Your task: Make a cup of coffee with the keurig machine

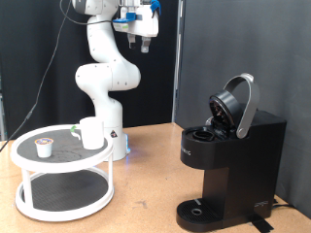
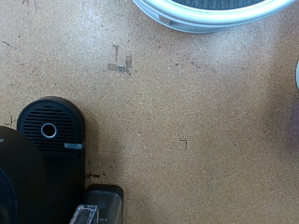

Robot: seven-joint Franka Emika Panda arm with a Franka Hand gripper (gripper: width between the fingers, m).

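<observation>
The keurig machine [image 1: 233, 160] stands on the table [image 1: 146, 170] at the exterior view's right with its lid [image 1: 238, 102] swung up and its drip base [image 1: 201, 212] bare. The cup [image 1: 91, 132] and a small pod [image 1: 44, 148] sit on the round white two-tier stand [image 1: 63, 180] at the left, so loading and brewing seem not yet done. The hand [image 1: 144, 39] hangs high above the table holding nothing; its fingers are parted.

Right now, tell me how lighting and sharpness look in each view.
Exterior view: even light, black curtain behind, the keurig machine dark with little detail; the cup bright white; the end effector small and slightly soft. Wrist view: sharp wooden tabletop, flat light, soft glare near the top; the end effector is unseen.
</observation>
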